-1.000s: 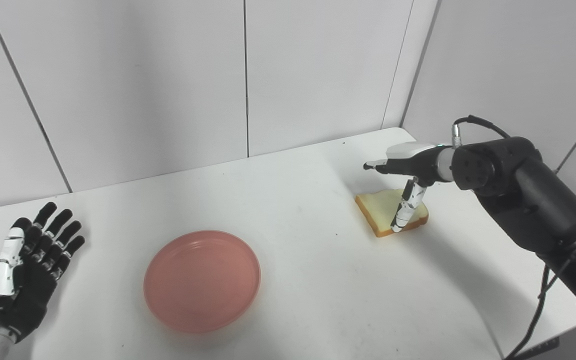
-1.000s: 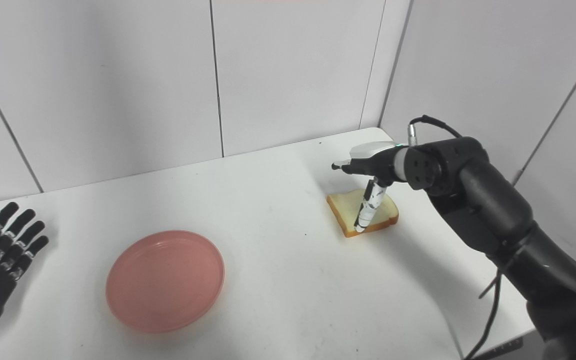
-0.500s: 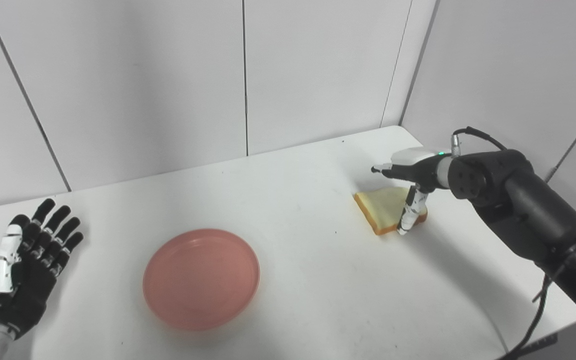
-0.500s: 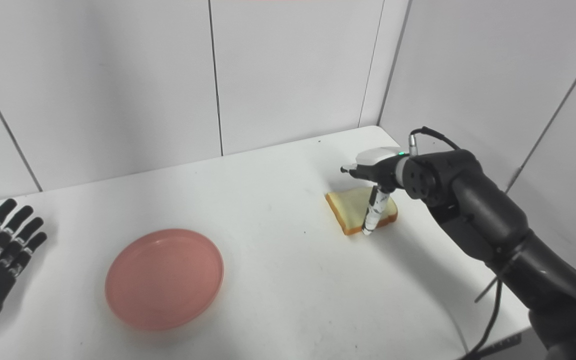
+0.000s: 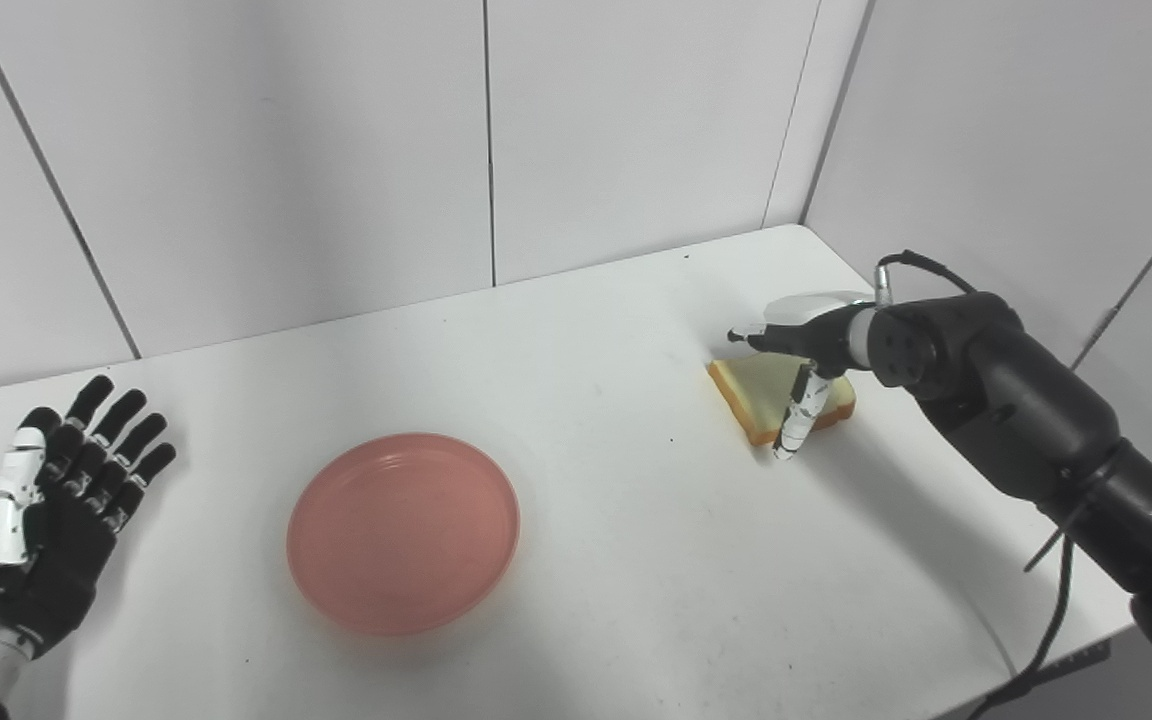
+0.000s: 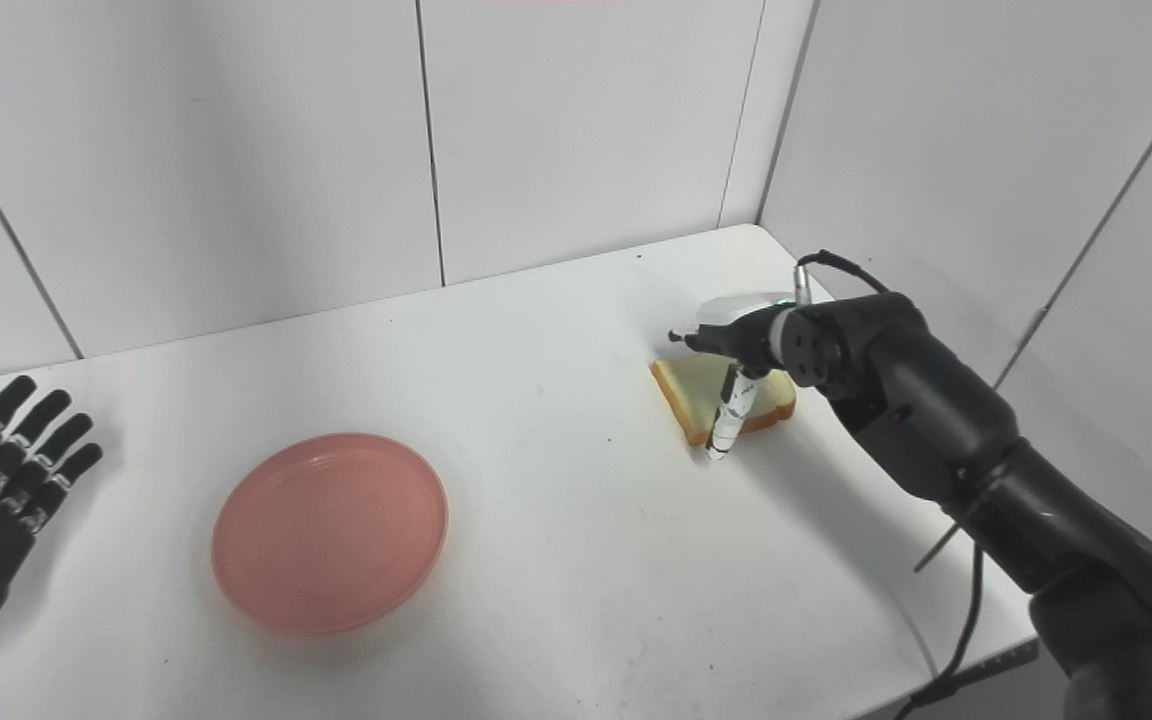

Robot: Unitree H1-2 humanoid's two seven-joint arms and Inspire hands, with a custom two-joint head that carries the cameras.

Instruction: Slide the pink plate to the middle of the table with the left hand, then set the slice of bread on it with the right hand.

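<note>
- Plate point(image 5: 403, 532), pink, round, shallow: flat on table point(image 5: 586, 330), left of centre, nearer the front edge than the back; nothing on it.
- Far left: left hand point(image 5: 46, 520) lies on the table near the front-left corner, palm up, fingers spread & straight, pointing away toward the wall; holds nothing. Well apart from plate, bare table between.
- Left forearm enters at the bottom-left corner; only the wrist shows.
- Middle of table: bare white top between plate & bread.
- Right side: bread point(image 5: 761, 392), one slice w/ brown crust, lies flat on the table near the right-rear corner, well apart from plate.
- Right hand point(image 5: 804, 350) is over the bread, palm down, fingers out level toward the left above the slice.
- Its thumb point(image 5: 796, 422) hangs down, tip at the slice's front edge, at or just off the tabletop; can't tell if it touches bread.
- Right hand spread wide w/ nothing gripped; bread not lifted.
- Right arm, black, comes from the bottom-right corner & reaches up-left to the slice; a black cable runs along it.
- Behind: white wall panels meet in a corner behind the table's right-rear end.
</note>
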